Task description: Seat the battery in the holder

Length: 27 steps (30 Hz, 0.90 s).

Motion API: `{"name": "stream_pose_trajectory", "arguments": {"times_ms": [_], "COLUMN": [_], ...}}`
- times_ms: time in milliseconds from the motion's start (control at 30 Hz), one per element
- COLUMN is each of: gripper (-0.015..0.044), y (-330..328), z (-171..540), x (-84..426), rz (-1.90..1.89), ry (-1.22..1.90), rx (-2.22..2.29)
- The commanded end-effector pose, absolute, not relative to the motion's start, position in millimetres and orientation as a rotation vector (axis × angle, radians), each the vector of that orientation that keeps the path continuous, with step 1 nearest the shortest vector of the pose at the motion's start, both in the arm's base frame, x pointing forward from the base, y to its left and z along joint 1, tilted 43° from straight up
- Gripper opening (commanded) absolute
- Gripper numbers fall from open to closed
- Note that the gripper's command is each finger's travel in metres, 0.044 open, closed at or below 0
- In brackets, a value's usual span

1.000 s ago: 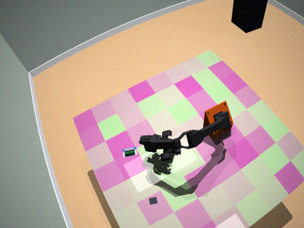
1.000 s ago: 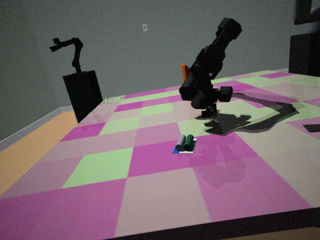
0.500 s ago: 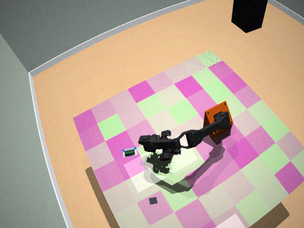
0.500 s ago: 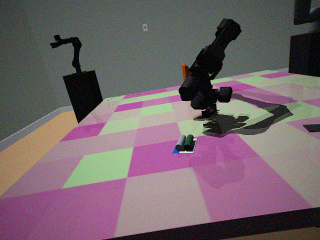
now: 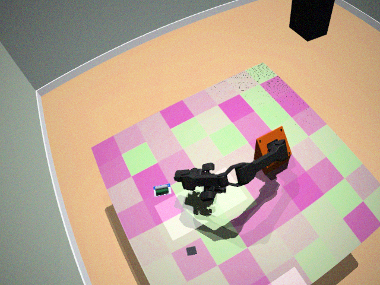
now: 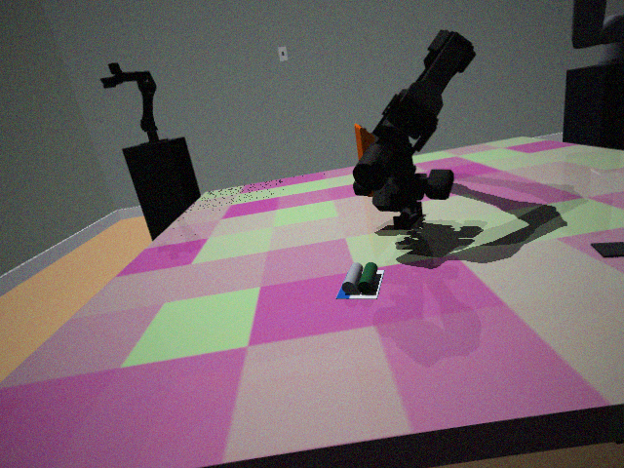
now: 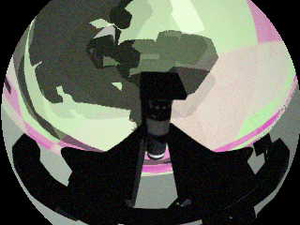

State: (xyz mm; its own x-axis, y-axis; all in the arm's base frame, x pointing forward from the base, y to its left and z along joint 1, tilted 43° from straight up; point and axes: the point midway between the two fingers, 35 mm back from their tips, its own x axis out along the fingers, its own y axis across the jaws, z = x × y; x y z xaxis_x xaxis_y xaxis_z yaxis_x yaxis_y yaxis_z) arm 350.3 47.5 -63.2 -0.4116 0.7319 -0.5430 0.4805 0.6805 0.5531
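My gripper [image 6: 409, 214] [image 7: 157, 127] points down, low over the table. It is shut on the battery [image 7: 158, 127], a dark banded cylinder with a pale ring at its lower end in the wrist view. A black square-edged piece [image 7: 163, 86], which looks like the holder's lip end, covers the battery's upper end in that view. The spring end is hidden behind the fingers, and I cannot tell how straight or deep the battery sits. In the top view the arm hides battery and holder.
A small white and blue tray [image 5: 155, 194] [image 6: 380, 274] carries a grey cylinder [image 5: 161, 186] [image 6: 352, 277] and a green cylinder [image 5: 161, 191] [image 6: 368, 276]. A flat dark pad [image 5: 191, 250] [image 6: 608, 249] lies farther off. The orange mount [image 5: 266, 141] [image 6: 361, 139] stands at the arm's base.
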Motion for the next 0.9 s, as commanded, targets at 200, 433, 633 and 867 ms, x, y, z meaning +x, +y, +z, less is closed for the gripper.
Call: {"name": "stream_pose_trajectory", "arguments": {"times_ms": [200, 433, 633, 867], "gripper": [0.006, 0.006, 0.006, 0.006], "y": [47.2, 47.9, 48.7, 49.5], "z": [-67.1, -67.9, -68.6, -69.2], "x": [353.0, 352.4, 351.9, 351.3], "rz": [0.365, 0.345, 0.328, 0.308], "ry": [2.043, 2.022, 2.003, 1.981], "rx": [0.914, 0.91, 0.907, 0.904]}}
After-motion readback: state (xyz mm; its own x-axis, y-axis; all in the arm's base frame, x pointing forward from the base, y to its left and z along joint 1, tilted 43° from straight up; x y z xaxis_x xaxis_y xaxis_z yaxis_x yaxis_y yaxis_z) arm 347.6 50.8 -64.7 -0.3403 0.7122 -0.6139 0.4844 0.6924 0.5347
